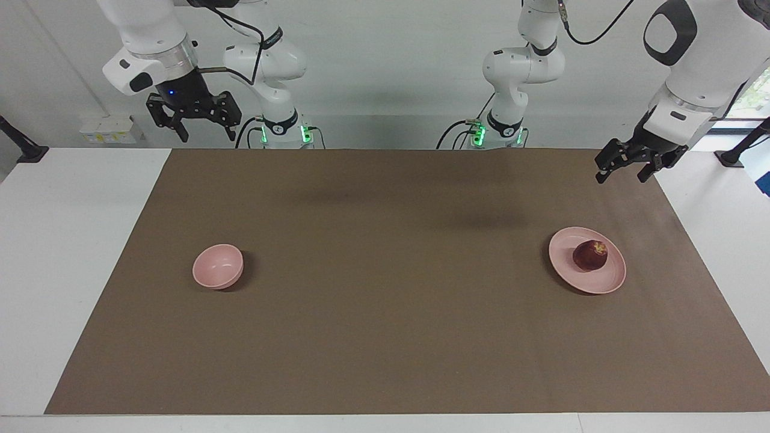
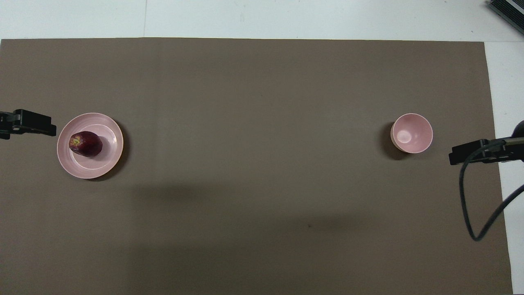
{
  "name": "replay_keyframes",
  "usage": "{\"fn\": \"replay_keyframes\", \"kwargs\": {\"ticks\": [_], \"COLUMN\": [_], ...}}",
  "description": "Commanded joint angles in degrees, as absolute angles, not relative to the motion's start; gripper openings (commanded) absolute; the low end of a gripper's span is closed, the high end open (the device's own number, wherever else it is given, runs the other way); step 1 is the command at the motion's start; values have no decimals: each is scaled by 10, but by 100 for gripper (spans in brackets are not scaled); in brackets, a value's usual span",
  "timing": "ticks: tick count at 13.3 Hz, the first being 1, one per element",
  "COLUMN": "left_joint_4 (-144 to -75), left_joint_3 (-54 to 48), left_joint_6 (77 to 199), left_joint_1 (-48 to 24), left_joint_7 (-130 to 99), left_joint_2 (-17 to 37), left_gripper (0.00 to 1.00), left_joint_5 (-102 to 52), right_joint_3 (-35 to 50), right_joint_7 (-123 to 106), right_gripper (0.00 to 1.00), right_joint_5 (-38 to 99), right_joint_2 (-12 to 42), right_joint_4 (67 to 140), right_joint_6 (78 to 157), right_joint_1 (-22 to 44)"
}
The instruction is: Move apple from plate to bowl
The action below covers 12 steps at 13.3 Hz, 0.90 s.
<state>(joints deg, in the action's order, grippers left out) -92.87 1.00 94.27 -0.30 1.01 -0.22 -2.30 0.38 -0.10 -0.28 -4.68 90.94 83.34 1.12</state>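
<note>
A dark red apple (image 1: pixel 590 255) (image 2: pixel 85 144) with a yellowish patch lies on the wide pale pink plate (image 1: pixel 603 286) (image 2: pixel 89 170) toward the left arm's end of the table. The small deep pink bowl (image 1: pixel 218 266) (image 2: pixel 411 133) stands empty toward the right arm's end. My left gripper (image 1: pixel 622 176) hangs open in the air over the mat's edge beside the plate, touching nothing. Over the mat's edge at the bowl's end, my right gripper (image 1: pixel 206 133) is raised and open, holding nothing.
A brown mat (image 1: pixel 385 337) covers most of the white table (image 1: pixel 66 270). A black cable (image 2: pixel 470 205) loops down from the right arm at the bowl's end. Black stands (image 1: pixel 24 147) sit at both ends of the table.
</note>
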Motion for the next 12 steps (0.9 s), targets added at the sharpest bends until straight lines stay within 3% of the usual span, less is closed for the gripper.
{"fn": "replay_keyframes", "kwargs": {"ticks": [1,12], "left_joint_4": [-924,-945], "left_joint_3": [12,11], "left_joint_6": [922,927], "left_joint_1": [-9,-25], "left_joint_7": [36,33], "left_joint_2": [-21,-24], "left_gripper": [100,100], "left_joint_5": [-25,-26], "right_joint_3": [7,6], "right_joint_7": [8,7], "right_gripper": [100,100], "right_joint_5": [6,8], "right_joint_2": [-62,-63], "right_joint_4": [929,934], "right_joint_6": [844,845], "right_joint_1": [4,2]}}
